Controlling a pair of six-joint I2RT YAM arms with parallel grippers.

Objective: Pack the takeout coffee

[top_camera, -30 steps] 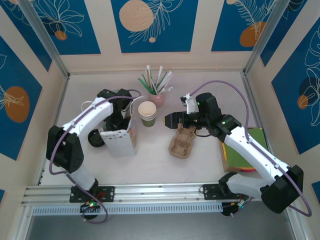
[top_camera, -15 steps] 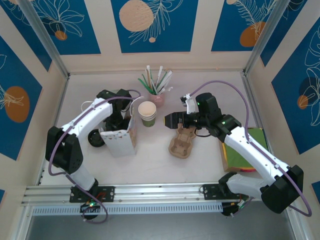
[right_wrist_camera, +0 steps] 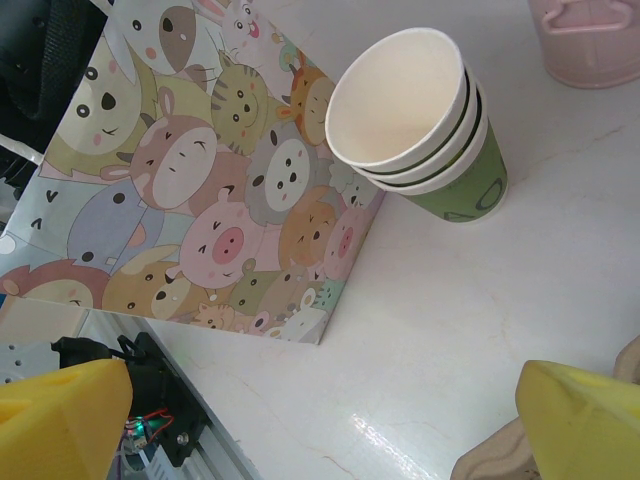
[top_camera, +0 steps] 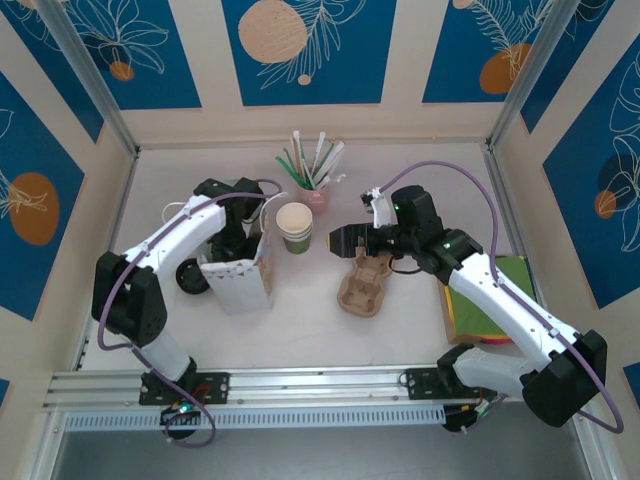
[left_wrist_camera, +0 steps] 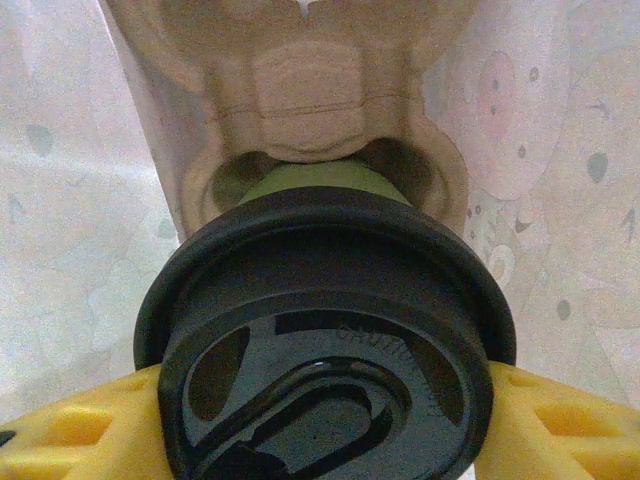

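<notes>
The takeout coffee point(left_wrist_camera: 325, 330), a green cup under a black lid, sits in a well of a brown pulp carrier point(left_wrist_camera: 320, 90) inside the cartoon-print paper bag point(top_camera: 240, 280). My left gripper point(left_wrist_camera: 320, 430) reaches down into the bag, its yellow fingers point(left_wrist_camera: 560, 420) pressed against both sides of the lid. In the top view the left gripper point(top_camera: 233, 240) is mostly hidden by the bag's rim. My right gripper point(top_camera: 342, 240) hovers open over the table beside a second pulp carrier point(top_camera: 365, 283), with nothing between its fingers point(right_wrist_camera: 580, 420).
A stack of lidless green cups point(top_camera: 295, 228) stands between bag and right gripper, also in the right wrist view point(right_wrist_camera: 420, 120). A pink cup of straws point(top_camera: 315, 175) is behind it. Green and orange sheets point(top_camera: 490, 300) lie at the right. A black round object point(top_camera: 190, 278) sits left of the bag.
</notes>
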